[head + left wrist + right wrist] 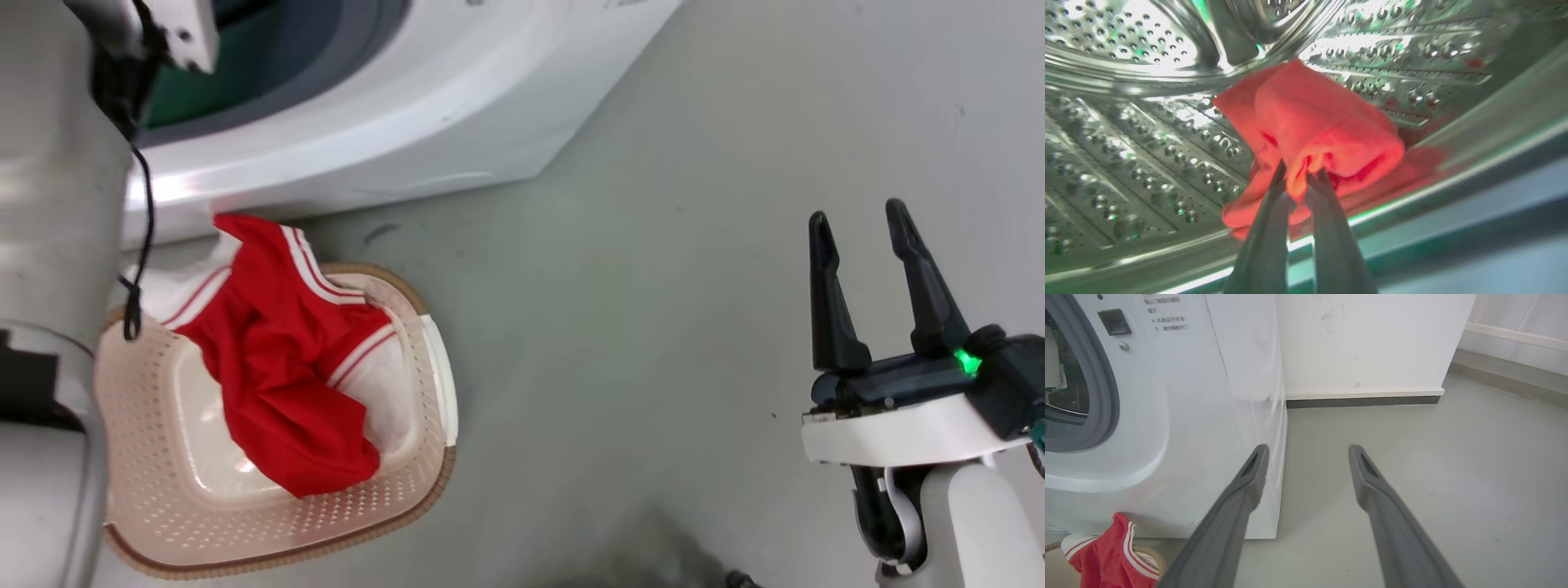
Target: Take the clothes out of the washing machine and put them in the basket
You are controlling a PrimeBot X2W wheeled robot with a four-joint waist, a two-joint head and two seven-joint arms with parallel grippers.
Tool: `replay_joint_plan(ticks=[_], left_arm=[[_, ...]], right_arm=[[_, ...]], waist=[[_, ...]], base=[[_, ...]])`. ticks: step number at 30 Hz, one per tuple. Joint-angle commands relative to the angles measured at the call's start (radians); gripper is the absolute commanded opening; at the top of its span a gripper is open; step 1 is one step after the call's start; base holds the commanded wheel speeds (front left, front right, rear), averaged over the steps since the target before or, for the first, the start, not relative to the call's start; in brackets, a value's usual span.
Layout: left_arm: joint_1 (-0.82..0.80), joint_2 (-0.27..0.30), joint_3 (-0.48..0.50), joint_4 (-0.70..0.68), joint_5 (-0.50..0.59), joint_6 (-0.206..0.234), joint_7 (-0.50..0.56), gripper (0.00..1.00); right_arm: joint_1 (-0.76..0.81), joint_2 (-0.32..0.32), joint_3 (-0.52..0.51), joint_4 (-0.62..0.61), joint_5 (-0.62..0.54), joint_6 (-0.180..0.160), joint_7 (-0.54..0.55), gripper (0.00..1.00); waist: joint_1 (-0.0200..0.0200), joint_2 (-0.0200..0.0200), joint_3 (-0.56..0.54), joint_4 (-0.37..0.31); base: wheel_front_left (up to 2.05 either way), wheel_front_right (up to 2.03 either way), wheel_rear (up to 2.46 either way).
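Inside the steel drum (1147,134), my left gripper (1302,169) is clamped on a fold of a plain red garment (1314,118). My right gripper (856,212) hangs with its fingers apart over the grey floor (653,327). A red-and-white striped garment (277,351) lies in the basket (269,531), just beside the washer (408,106).

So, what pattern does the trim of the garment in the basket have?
Red and white stripes; the garment in the basket shows best in the head view.
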Motion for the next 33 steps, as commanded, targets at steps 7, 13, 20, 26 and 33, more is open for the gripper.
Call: replay_joint_plan(ticks=[7,13,20,26,33], left_arm=[[0.154,-0.010,-0.091,-0.074,-0.069,-0.001,-0.086,0.00],[0.276,0.002,-0.156,-0.148,-0.124,-0.001,-0.166,0.00],[0.375,0.016,-0.187,-0.244,-0.144,0.000,-0.231,0.00],[0.444,0.041,-0.179,-0.378,-0.143,0.045,-0.258,0.00],[0.542,0.098,-0.160,-0.607,-0.150,0.121,-0.246,0.00]], right_arm=[[0.064,0.001,-0.004,0.017,-0.037,-0.001,-0.002,1.00],[0.113,0.001,-0.014,0.031,-0.059,-0.001,-0.002,1.00],[0.162,0.001,-0.021,0.036,-0.075,-0.001,-0.002,1.00],[0.194,0.001,-0.020,0.042,-0.079,-0.001,-0.002,1.00],[0.231,0.001,-0.021,0.046,-0.083,-0.001,-0.002,1.00]], waist=[[0.0000,0.0000,-0.148,0.076],[0.0000,0.0000,-0.239,0.110],[0.0000,0.0000,-0.325,0.156],[0.0000,0.0000,-0.385,0.182],[0.0000,0.0000,-0.440,0.202]], base=[[0.00,0.00,0.00],[0.00,0.00,0.00],[0.00,0.00,0.00],[0.00,0.00,0.00],[0.00,0.00,0.00]])
